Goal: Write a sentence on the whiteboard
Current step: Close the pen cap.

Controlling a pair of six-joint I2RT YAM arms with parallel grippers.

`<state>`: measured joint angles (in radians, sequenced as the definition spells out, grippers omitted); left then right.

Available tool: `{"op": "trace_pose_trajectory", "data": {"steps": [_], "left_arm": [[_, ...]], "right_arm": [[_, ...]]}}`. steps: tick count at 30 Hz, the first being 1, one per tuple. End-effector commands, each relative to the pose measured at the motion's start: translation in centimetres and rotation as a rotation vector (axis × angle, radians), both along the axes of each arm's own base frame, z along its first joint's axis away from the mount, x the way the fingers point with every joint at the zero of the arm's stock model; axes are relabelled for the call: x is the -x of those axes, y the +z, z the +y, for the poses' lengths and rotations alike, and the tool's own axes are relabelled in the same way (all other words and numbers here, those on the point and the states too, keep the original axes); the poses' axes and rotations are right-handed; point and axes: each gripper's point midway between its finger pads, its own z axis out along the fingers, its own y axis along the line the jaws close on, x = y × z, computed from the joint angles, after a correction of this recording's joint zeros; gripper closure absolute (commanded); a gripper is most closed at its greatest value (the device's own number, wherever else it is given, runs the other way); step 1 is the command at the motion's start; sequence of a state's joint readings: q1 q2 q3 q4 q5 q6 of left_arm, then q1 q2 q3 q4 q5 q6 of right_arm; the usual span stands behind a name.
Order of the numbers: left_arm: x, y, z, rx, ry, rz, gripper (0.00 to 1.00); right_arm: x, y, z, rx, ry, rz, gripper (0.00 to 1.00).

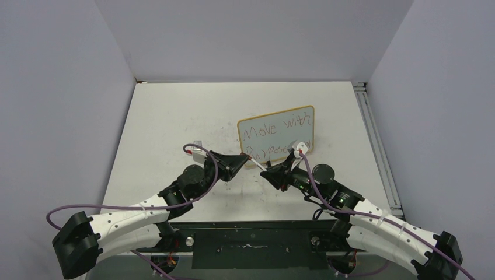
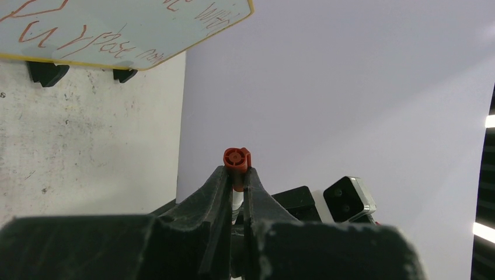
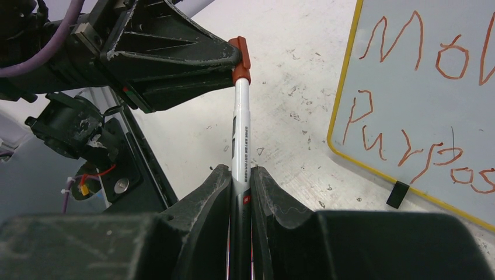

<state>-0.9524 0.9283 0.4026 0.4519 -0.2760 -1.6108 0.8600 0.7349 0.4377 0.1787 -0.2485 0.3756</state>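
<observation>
The whiteboard (image 1: 275, 131) stands tilted back at mid table on black feet (image 2: 46, 73), yellow-framed. The sentence (image 1: 274, 139) in reddish marker reads "Move with" over "Purpose" and a smaller, unclear word. Just in front of the board, a white marker (image 3: 240, 128) spans between both grippers. My left gripper (image 2: 236, 172) is shut on its red cap (image 2: 236, 158), which sits on the barrel's end (image 3: 240, 58). My right gripper (image 3: 239, 175) is shut on the barrel. In the top view the left gripper (image 1: 244, 160) and right gripper (image 1: 267, 172) nearly meet.
A metal rail (image 1: 373, 146) runs along the table's right edge. Pale walls close in on three sides. The scuffed white table (image 1: 175, 116) stretches left of and behind the board. The board's lower corner (image 3: 398, 194) lies close to the left of the marker.
</observation>
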Motion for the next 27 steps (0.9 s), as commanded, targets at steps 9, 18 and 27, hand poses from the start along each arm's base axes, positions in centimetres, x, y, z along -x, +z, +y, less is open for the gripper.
{"op": "trace_pose_trajectory", "data": {"steps": [9,18,27], "left_arm": [[2.0,2.5,-1.8,0.014,-0.14,-0.076,1.0],[2.4,3.9,-3.8,-0.01,-0.222,-0.127,1.0],[2.0,5.1,-3.9,-0.034,-0.219,-0.175,1.0]], "right_arm": [[-0.6,4.1,0.7,-0.089,-0.003,-0.085,0.95],[-1.5,5.1,0.7,-0.151,-0.046,-0.124,0.95],[-1.9,6.9,-0.6,-0.228,-0.117,-0.168,0.95]]}}
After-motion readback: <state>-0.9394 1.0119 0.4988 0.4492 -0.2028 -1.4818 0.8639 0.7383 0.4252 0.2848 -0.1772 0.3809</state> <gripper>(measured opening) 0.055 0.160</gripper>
